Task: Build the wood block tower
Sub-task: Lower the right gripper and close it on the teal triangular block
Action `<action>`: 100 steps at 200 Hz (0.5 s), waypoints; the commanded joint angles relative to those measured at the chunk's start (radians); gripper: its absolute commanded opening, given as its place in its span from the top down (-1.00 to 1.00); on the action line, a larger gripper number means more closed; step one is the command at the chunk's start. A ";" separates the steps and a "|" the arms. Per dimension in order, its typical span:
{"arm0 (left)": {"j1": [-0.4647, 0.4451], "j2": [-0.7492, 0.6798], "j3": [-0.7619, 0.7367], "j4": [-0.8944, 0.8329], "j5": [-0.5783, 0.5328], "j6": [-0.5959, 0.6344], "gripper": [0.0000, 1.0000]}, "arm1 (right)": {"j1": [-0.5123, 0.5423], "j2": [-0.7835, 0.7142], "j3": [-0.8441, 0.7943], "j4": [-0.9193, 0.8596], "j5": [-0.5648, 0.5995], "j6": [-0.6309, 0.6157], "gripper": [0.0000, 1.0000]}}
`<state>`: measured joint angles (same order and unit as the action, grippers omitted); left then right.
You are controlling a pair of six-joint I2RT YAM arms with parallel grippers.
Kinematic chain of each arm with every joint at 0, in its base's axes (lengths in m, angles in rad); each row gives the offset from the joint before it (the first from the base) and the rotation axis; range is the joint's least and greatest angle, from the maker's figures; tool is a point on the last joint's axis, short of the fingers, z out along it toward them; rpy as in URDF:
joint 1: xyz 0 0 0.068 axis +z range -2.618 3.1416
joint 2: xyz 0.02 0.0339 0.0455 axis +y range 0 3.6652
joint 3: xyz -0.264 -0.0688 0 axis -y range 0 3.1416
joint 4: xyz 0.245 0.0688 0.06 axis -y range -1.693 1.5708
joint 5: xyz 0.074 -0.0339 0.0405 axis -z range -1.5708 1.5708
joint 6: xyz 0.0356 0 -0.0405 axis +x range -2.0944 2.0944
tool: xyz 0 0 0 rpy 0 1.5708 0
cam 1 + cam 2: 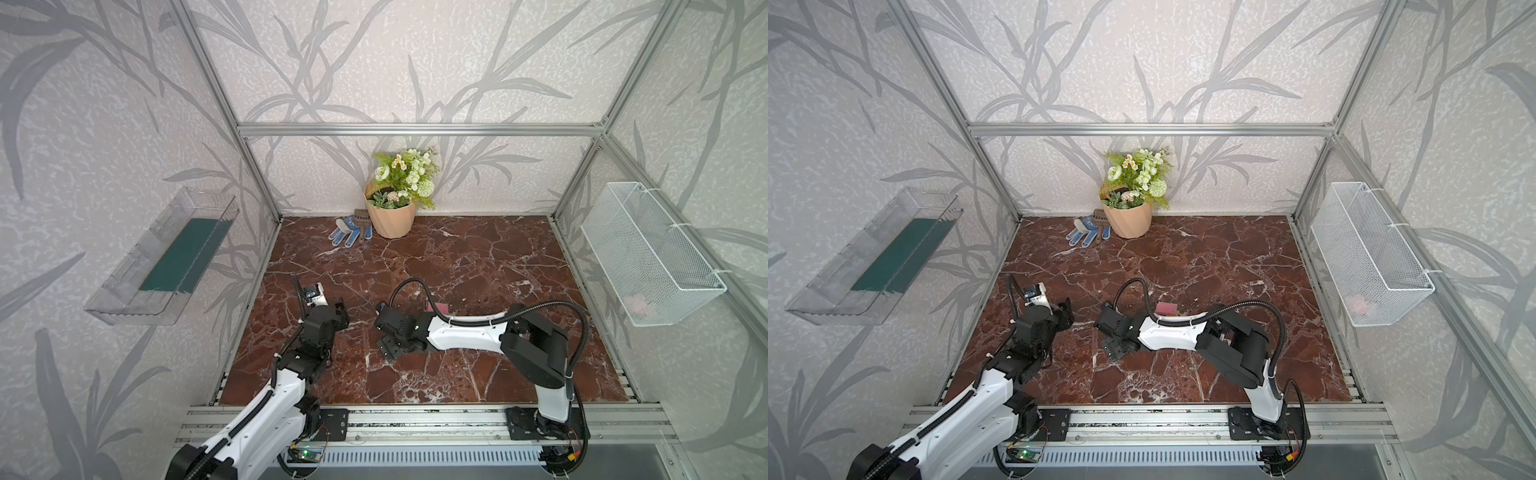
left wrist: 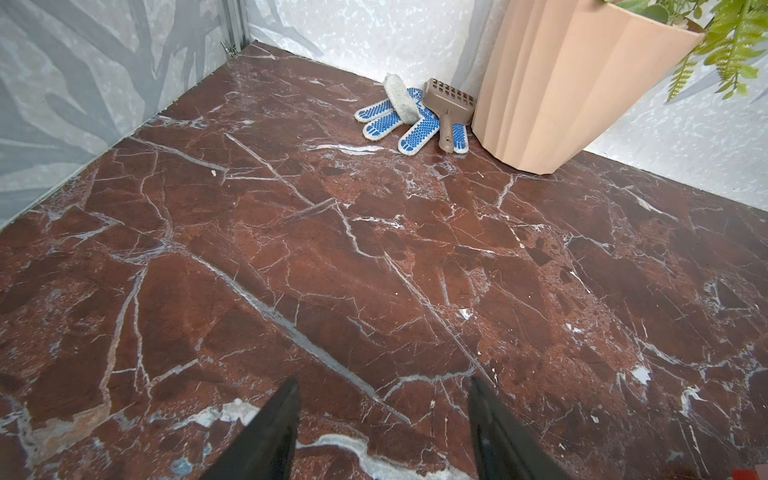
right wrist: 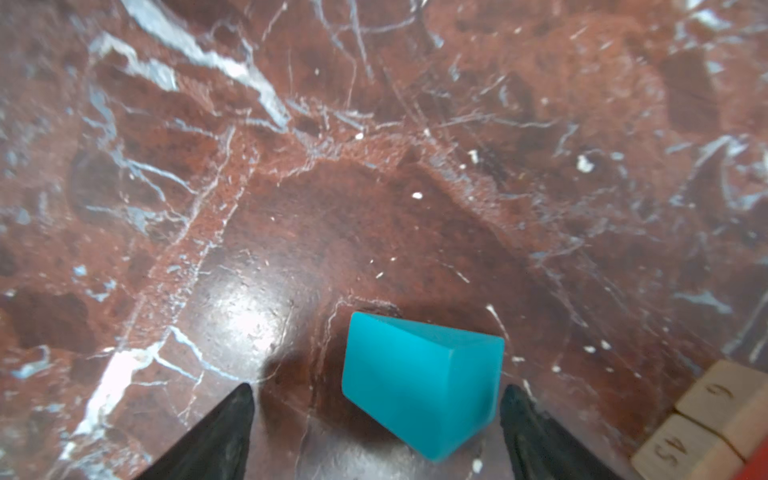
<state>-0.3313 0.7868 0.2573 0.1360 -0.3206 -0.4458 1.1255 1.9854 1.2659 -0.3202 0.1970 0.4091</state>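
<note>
Red-veined marble tabletop (image 2: 374,249). Right gripper (image 3: 379,388), jaws spread wide, straddles the teal triangular block (image 3: 419,374) lying on the marble; tan lettered blocks (image 3: 706,428) sit nearby. Left gripper (image 2: 384,381), jaws parted, holds nothing.

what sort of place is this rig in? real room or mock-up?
Most likely a staged robot test cell, not a real room: silver aluminium-profile frame holding leaf-print wallpaper panels, two white-and-black robot arms bolted to a front rail, and a beige ribbed flowerpot as garden-style dressing.
</note>
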 commanded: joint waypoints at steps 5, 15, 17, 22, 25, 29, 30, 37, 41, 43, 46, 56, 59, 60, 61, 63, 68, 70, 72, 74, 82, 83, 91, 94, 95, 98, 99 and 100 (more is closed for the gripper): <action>0.000 0.000 -0.010 0.014 -0.012 -0.002 -0.29 | -0.001 0.023 0.030 -0.025 -0.024 -0.042 -0.80; 0.000 -0.003 -0.009 0.013 -0.014 -0.002 -0.29 | 0.002 0.015 0.021 -0.018 -0.050 -0.043 -0.79; 0.000 -0.002 -0.009 0.013 -0.014 -0.002 -0.29 | 0.002 0.014 0.018 -0.014 -0.055 -0.042 -0.79; 0.000 -0.003 -0.010 0.014 -0.014 -0.001 -0.29 | 0.007 0.009 0.010 -0.006 -0.065 -0.044 -0.79; 0.000 -0.002 -0.010 0.013 -0.014 -0.001 -0.29 | 0.008 0.006 0.006 -0.001 -0.071 -0.043 -0.79; 0.000 -0.002 -0.010 0.013 -0.015 -0.002 -0.29 | 0.013 0.003 0.000 0.008 -0.080 -0.044 -0.78; 0.000 -0.002 -0.010 0.013 -0.015 -0.002 -0.29 | 0.014 0.003 -0.002 0.010 -0.083 -0.045 -0.77; 0.000 -0.002 -0.010 0.013 -0.015 -0.002 -0.29 | 0.018 -0.001 -0.010 0.027 -0.105 -0.047 -0.74; 0.000 -0.003 -0.011 0.013 -0.014 -0.002 -0.29 | 0.021 -0.002 -0.015 0.040 -0.120 -0.049 -0.71; 0.000 -0.003 -0.011 0.013 -0.014 -0.002 -0.29 | 0.022 -0.004 -0.017 0.046 -0.128 -0.049 -0.70; 0.000 -0.003 -0.010 0.014 -0.014 -0.001 -0.29 | 0.024 -0.004 -0.021 0.055 -0.138 -0.051 -0.68; -0.001 -0.003 -0.011 0.013 -0.013 -0.002 -0.29 | 0.027 -0.004 -0.029 0.084 -0.165 -0.053 -0.61; 0.000 -0.003 -0.010 0.013 -0.012 -0.001 -0.29 | 0.028 -0.002 -0.030 0.090 -0.173 -0.053 -0.59; 0.000 -0.004 -0.010 0.013 -0.012 -0.001 -0.29 | 0.027 0.000 -0.031 0.092 -0.176 -0.053 -0.58; 0.000 -0.003 -0.011 0.014 -0.012 -0.001 -0.29 | 0.028 0.000 -0.030 0.092 -0.178 -0.053 -0.57; 0.000 -0.003 -0.011 0.013 -0.013 -0.002 -0.29 | 0.028 0.002 -0.029 0.093 -0.182 -0.052 -0.56; 0.000 -0.004 -0.011 0.013 -0.013 -0.002 -0.29 | 0.028 0.004 -0.026 0.095 -0.189 -0.053 -0.53; 0.000 -0.004 -0.011 0.013 -0.012 -0.002 -0.29 | 0.028 0.006 -0.024 0.094 -0.193 -0.054 -0.52; 0.000 -0.004 -0.011 0.014 -0.013 -0.002 -0.29 | 0.027 0.007 -0.021 0.095 -0.196 -0.054 -0.50; 0.000 -0.003 -0.010 0.013 -0.014 -0.001 -0.29 | 0.028 0.009 -0.020 0.095 -0.198 -0.055 -0.49; 0.000 -0.003 -0.010 0.013 -0.012 -0.001 -0.29 | 0.029 0.014 -0.010 0.092 -0.205 -0.056 -0.43; 0.000 -0.004 -0.010 0.013 -0.012 -0.001 -0.29 | 0.029 0.014 -0.009 0.092 -0.206 -0.056 -0.43; 0.000 -0.003 -0.011 0.013 -0.012 -0.001 -0.29 | 0.031 0.016 -0.003 0.091 -0.214 -0.057 -0.38; 0.000 -0.004 -0.011 0.013 -0.012 -0.002 -0.29 | 0.033 0.016 -0.001 0.091 -0.216 -0.059 -0.36; 0.000 -0.004 -0.011 0.013 -0.011 -0.002 -0.29 | 0.034 0.016 0.000 0.091 -0.217 -0.059 -0.35; 0.000 -0.003 -0.011 0.013 -0.011 -0.002 -0.29 | 0.034 0.016 0.002 0.090 -0.218 -0.060 -0.33; 0.000 -0.003 -0.011 0.014 -0.012 -0.002 -0.29 | 0.036 0.016 0.002 0.091 -0.219 -0.060 -0.33; 0.000 -0.003 -0.010 0.013 -0.012 -0.002 -0.29 | 0.036 0.016 0.003 0.091 -0.220 -0.061 -0.32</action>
<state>-0.3313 0.7872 0.2573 0.1360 -0.3206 -0.4458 1.1496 1.9907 1.2598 -0.2329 0.0422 0.3618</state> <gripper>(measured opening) 0.644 0.691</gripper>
